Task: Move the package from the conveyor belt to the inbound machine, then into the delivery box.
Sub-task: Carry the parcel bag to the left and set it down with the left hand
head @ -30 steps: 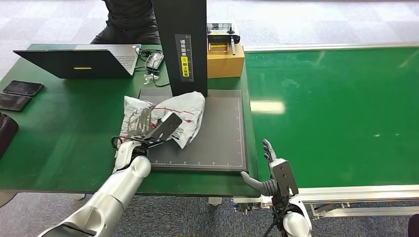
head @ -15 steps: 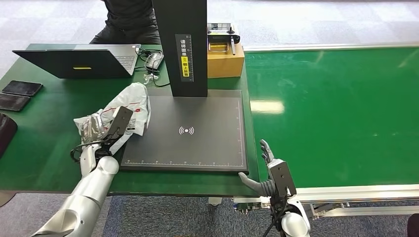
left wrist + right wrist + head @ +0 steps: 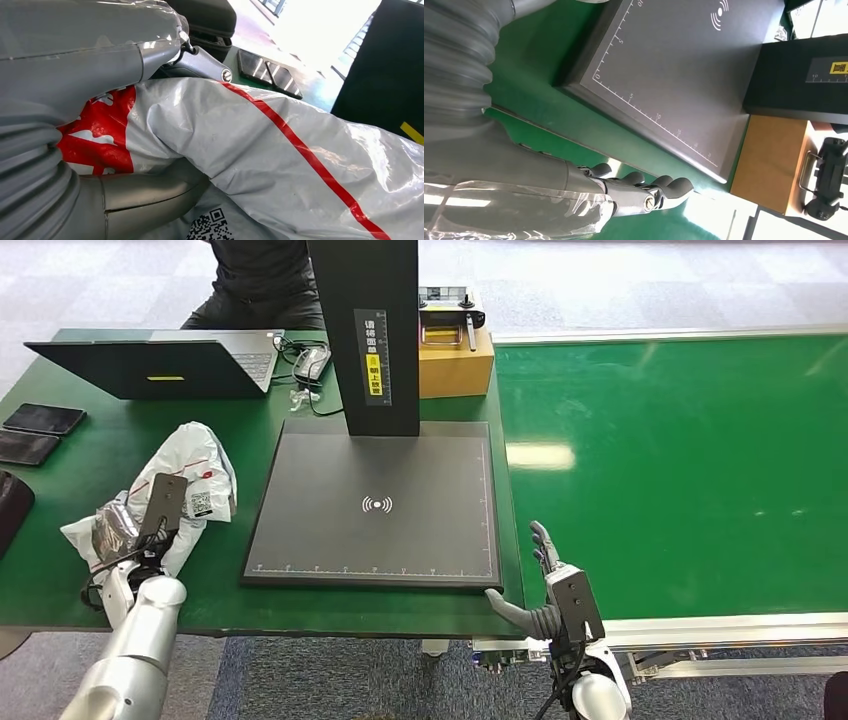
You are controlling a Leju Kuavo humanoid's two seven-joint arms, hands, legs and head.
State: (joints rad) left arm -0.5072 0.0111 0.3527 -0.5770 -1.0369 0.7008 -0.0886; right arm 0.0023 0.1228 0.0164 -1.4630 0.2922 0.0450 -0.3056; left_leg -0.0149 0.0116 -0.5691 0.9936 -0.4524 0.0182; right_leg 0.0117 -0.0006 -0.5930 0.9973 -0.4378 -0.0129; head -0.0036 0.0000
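Left wrist view puts the thumb (image 3: 150, 190) and the darker fingers (image 3: 200, 62) on opposite sides of the package (image 3: 280, 165), a crumpled grey plastic mailer with a red stripe, so the left hand (image 3: 135, 525) is clamped on it. In the head view that hand holds the package above the green table (image 3: 90, 430), left of the scanner pad (image 3: 375, 505) and apart from it; whether the bag's lower folds touch the tabletop I cannot tell.

Judging by that position, the scan appears done and the step in hand is delivering the package, though just where it is to be put I cannot make out. To do it well, I would keep the squeeze even: the plastic looks slick and soft, so a loosening grip would probably let it slide out. Lower it gently wherever it is to go, and stay clear of the two phones (image 3: 40, 430) and the laptop (image 3: 160, 365) on that side. Let go only once the bag is supported from below.

The right hand (image 3: 545, 585) hangs with its fingers spread and nothing in them, at the table's near edge beside the conveyor belt (image 3: 680, 470); it is best left there.
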